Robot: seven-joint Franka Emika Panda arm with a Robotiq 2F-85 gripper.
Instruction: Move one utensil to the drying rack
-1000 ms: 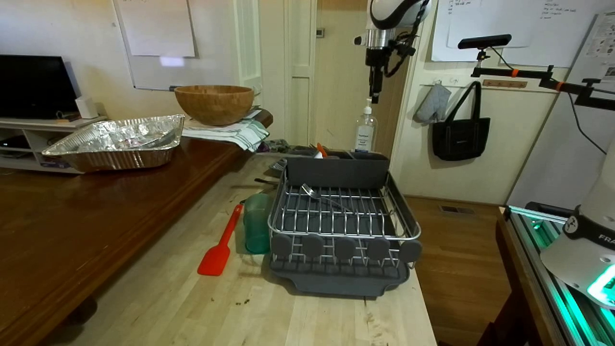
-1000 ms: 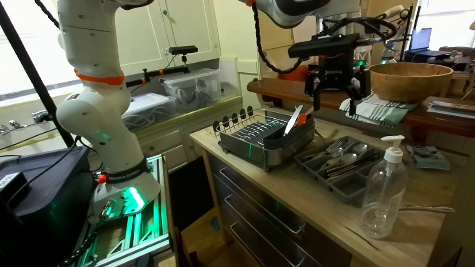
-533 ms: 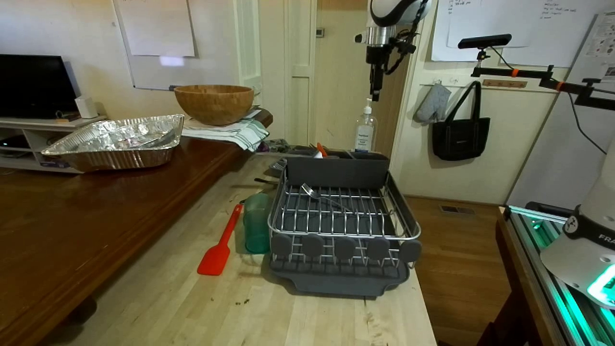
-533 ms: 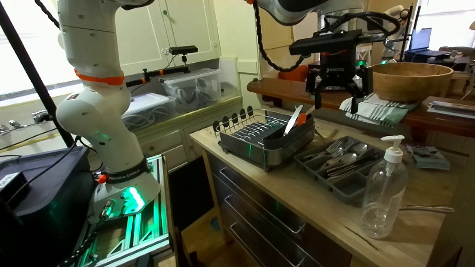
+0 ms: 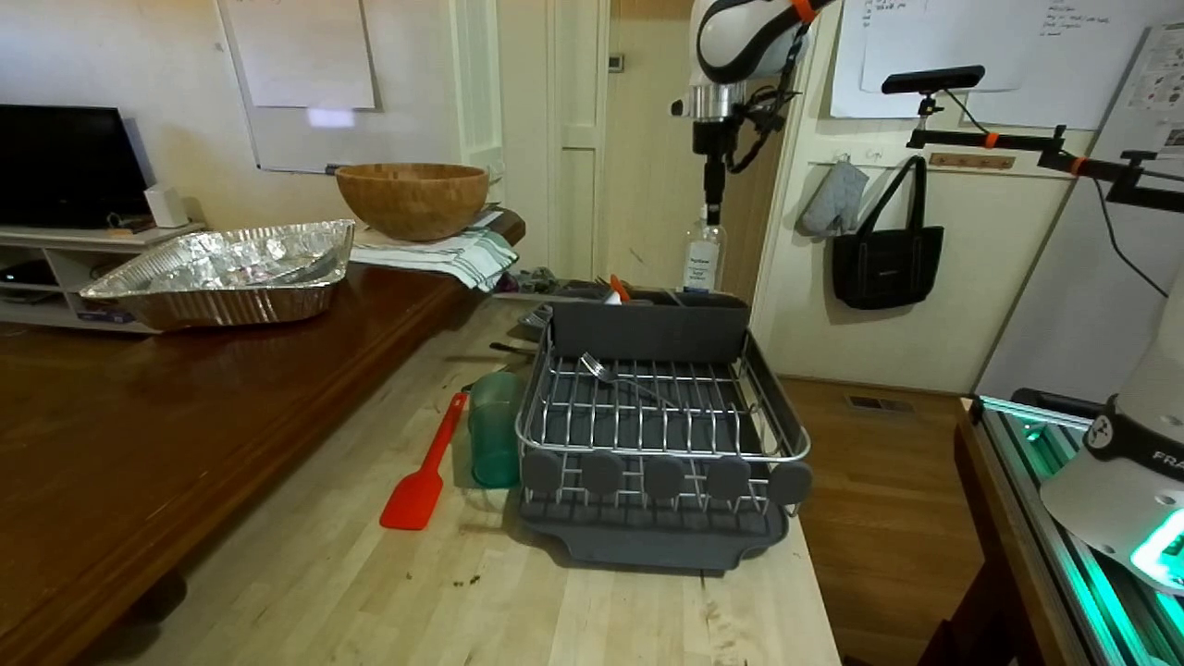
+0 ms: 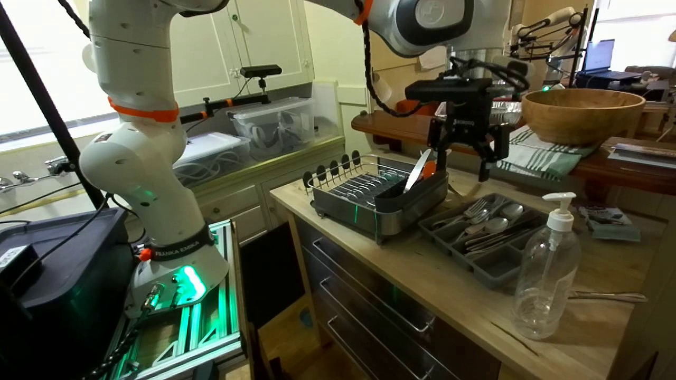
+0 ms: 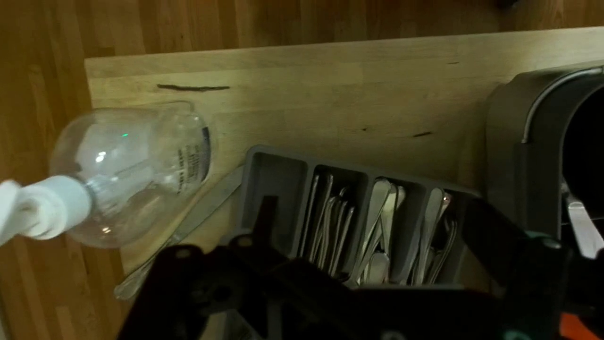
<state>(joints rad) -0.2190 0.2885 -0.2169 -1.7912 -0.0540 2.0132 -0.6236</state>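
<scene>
The drying rack (image 5: 666,546), dark grey with metal wires and prongs, stands on the wooden counter; it also shows in an exterior view (image 6: 348,214) and at the right edge of the wrist view (image 7: 507,141). A thin dark handle, likely the utensil (image 5: 511,349), shows beside the rack's far end; the rest is hidden. A silver fork (image 5: 599,368) lies across the rack wires. My gripper (image 6: 463,166) is open and empty, pointing down above the counter by the rack's cutlery-holder end. In the wrist view my gripper's fingers (image 7: 370,212) are spread over the cutlery tray.
The grey cutlery tray (image 6: 491,272) holds forks, spoons and knives. A clear pump bottle (image 6: 546,279) stands beyond it, with a knife (image 6: 607,297) behind. A red spatula (image 5: 416,495) and green cup (image 5: 495,435) lie beside the rack. A raised brown tabletop (image 5: 231,388) borders the counter.
My gripper rose slightly at first, then came down. It is now lower and further left in both exterior views, and remains open. The objects on the counter have not moved.
</scene>
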